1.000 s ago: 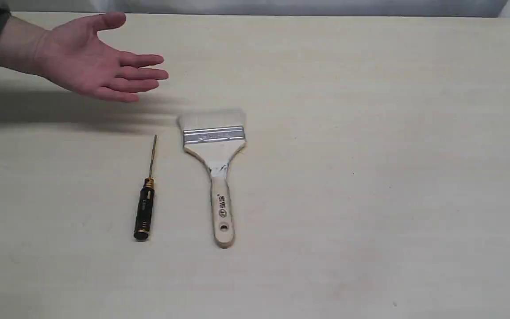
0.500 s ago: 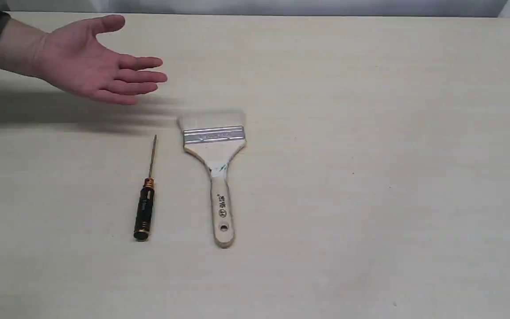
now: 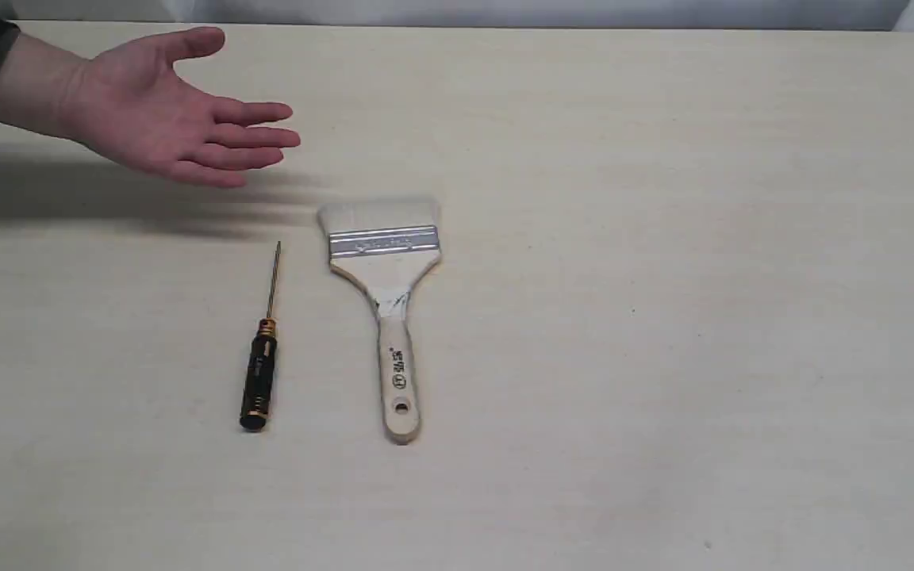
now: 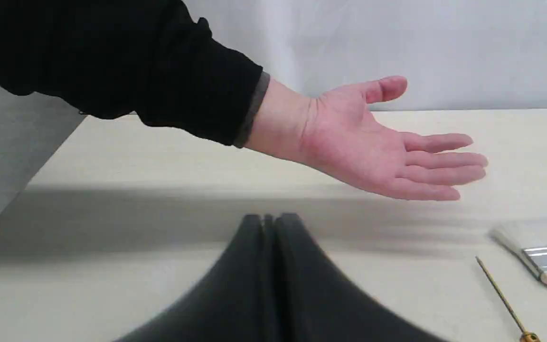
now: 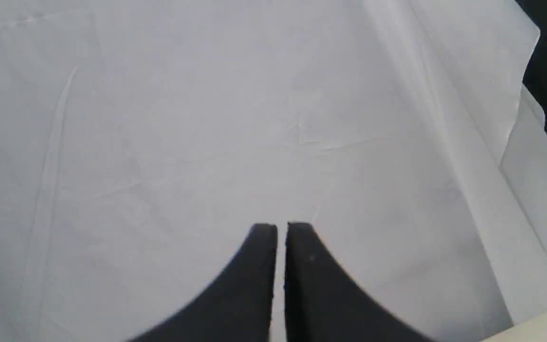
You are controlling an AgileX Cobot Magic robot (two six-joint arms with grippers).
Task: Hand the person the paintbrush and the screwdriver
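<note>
The paintbrush lies flat mid-table, pale bristles toward the far side, wooden handle toward the near edge. Just left of it lies the screwdriver, black handle nearest, thin brassy shaft pointing away. The person's open hand hovers palm up at the far left, dark sleeve at the frame edge. No gripper shows in the exterior view. In the left wrist view my left gripper is shut and empty, facing the hand, with the screwdriver shaft and brush bristles off to one side. My right gripper is shut, facing a white cloth.
The beige table carries only the two tools. A white cloth backdrop hangs behind the table. The hand casts a dark shadow on the tabletop beneath it.
The person's hand sank slightly and then held still. The paintbrush and screwdriver have not moved.
</note>
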